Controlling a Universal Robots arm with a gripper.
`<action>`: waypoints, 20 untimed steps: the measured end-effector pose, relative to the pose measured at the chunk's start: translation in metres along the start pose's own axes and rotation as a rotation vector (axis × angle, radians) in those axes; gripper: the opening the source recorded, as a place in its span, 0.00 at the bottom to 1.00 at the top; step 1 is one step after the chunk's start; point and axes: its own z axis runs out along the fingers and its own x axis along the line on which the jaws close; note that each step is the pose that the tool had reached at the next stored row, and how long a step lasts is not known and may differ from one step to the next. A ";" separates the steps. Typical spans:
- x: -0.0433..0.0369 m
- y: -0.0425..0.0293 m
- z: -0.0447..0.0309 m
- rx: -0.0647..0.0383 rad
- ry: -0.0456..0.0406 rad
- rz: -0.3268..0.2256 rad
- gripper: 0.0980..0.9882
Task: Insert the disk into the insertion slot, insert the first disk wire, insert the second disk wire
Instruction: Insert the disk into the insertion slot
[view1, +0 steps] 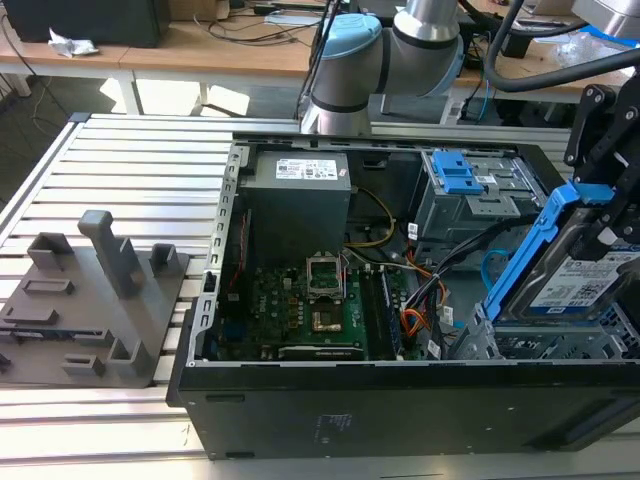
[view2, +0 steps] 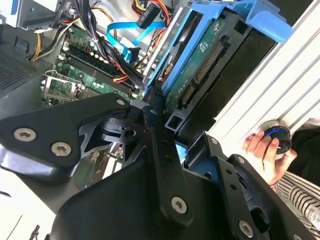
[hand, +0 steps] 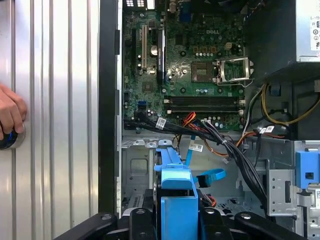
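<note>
Pincer: black metal linkage, closed on the upper end of the disk. The disk hangs tilted at the exterior view's right, its lower edge at the mouth of the insertion slot; whether it has entered cannot be told. Disk: flat grey-silver metal body with a white-and-blue label on one face. The second wrist view shows a bare green circuit board and connector row on the other face. It is framed by a bright blue carrier of smooth moulded plastic. Judged rigid, dense for its bulk and shock-sensitive; the board face is not to be pressed. Best held by the carrier's end tab or side rails, though the glossy plastic may flex or slip a little. Insertion slot: rectangular bay of perforated silver sheet metal, thin and sharp-edged. Beside it: flat blue data cable, limp; bundle of black, orange and yellow wires, pliant. Beyond: green motherboard; grey cage with blue latches; boxy grey power supply. All sit within a black computer case on a ribbed aluminium bench. On the bench stands a grey moulded fixture, and a person's hand rests on a round knob.
</note>
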 end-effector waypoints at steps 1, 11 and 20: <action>0.0000 -0.0001 0.0015 0.000 0.0000 0.000 0.30; -0.0001 -0.0007 0.0167 0.000 -0.0001 0.000 0.30; -0.0001 -0.0011 0.0262 0.000 -0.0002 0.000 0.30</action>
